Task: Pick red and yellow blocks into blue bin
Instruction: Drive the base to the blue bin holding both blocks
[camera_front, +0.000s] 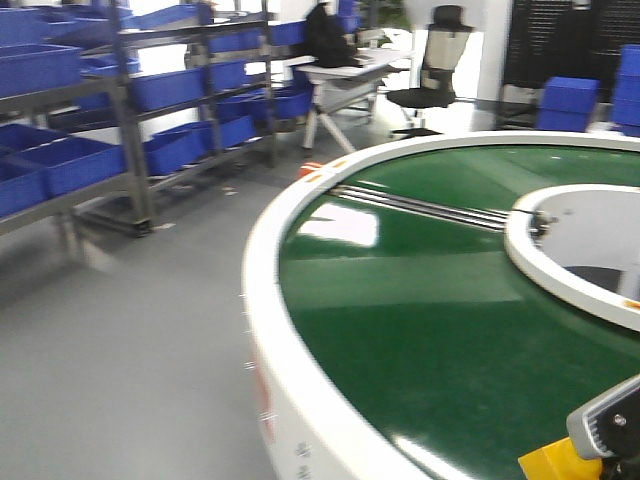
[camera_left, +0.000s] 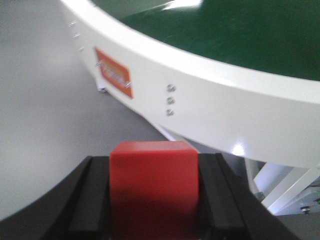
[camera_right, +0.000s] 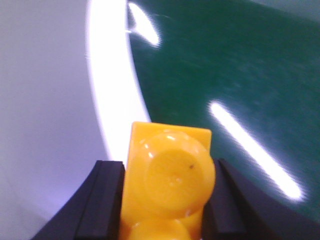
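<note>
Between the two black fingers (camera_left: 92, 192) of the left claw (camera_left: 154, 167) sits the red cube (camera_left: 154, 187), a plain smooth block gripped on both sides so that it fills the gap. Beyond it, the left wrist view shows the curved white outer wall of a large round table (camera_left: 215, 100), with an orange label (camera_left: 114, 73) and a short column of three screws (camera_left: 170, 100) on that wall, and grey floor (camera_left: 35, 100) to the left. The cube is held off the table, outside its rim. The right claw (camera_right: 165, 200) is closed on the yellow brick (camera_right: 167, 182), which is pinched between two dark fingers (camera_right: 102, 200) with a round stud facing the camera. Behind the brick lie the table's bright white rim (camera_right: 107, 85) and its glossy green top (camera_right: 225, 65), streaked with light reflections. From the front-facing view, the same yellow brick (camera_front: 555, 462) peeks in at the lower right corner, with part of the grey right claw (camera_front: 610, 425) touching it, just over the green surface. That view also shows a white inner ring (camera_front: 545, 262) in the table's middle. Farther back to the left stand metal shelves (camera_front: 130, 130) loaded with many blue bins (camera_front: 70, 165), well apart from both claws; I cannot tell which one is meant for the blocks. A black office chair (camera_front: 432, 70) stands in the background by a desk.
</note>
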